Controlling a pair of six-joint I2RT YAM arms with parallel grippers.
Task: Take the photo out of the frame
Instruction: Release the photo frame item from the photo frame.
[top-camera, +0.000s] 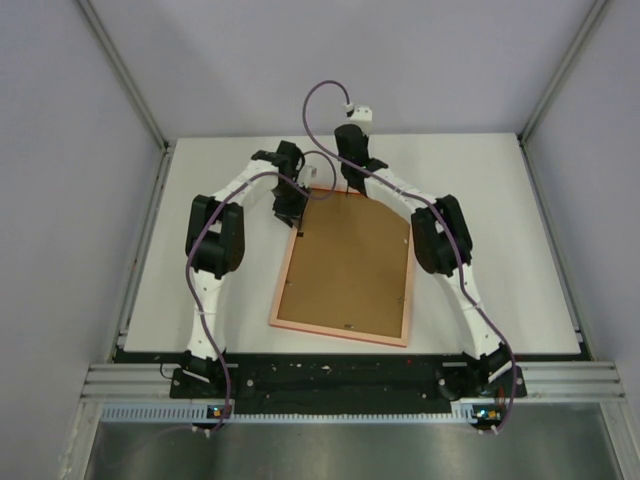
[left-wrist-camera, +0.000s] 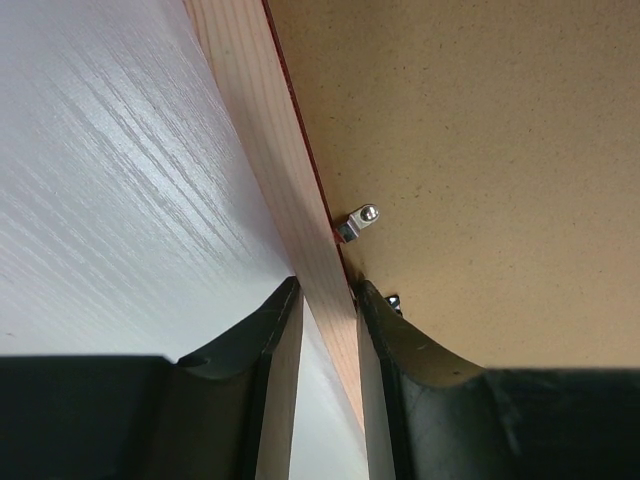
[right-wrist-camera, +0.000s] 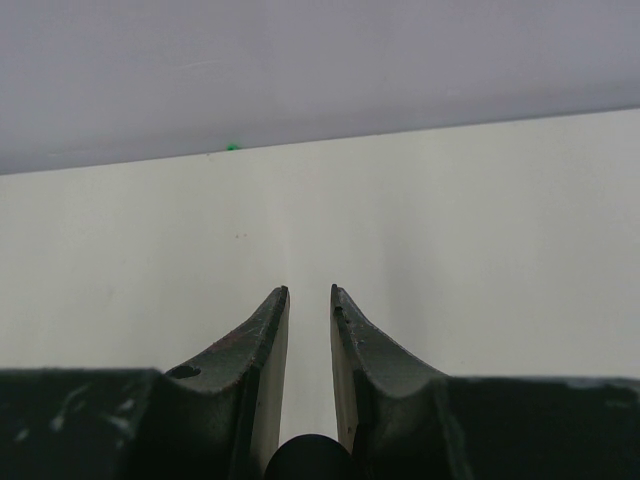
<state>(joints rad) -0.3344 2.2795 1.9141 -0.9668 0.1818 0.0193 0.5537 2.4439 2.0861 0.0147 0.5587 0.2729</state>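
We judged the step in hand to be freeing the backing board (top-camera: 350, 260). The frame (top-camera: 338, 333) lay face down on the tabletop (top-camera: 500, 250) with the brown board uppermost, and the photo was out of sight, presumably beneath it. To do this well we needed the frame pinned flat and the small metal tab (left-wrist-camera: 358, 222) on the left rail turned clear of the board before any lifting. Prying with a tab across the board could bend it or drag the whole frame. The left tool (left-wrist-camera: 327, 285) stood over the far end of that rail. Its fingers (left-wrist-camera: 260, 340) hugged the pale wooden rim from both sides, one on the tabletop side and one on the board side. No gap showed, but we read it as still closing on the frame. The tab sat just beyond its tip, untouched. The right tool (right-wrist-camera: 310, 290) hovered at the frame's far edge, its jaws nearly together with a slim gap, and held a thin tool with a black, rounded end. Whether it touched the frame we could not tell.
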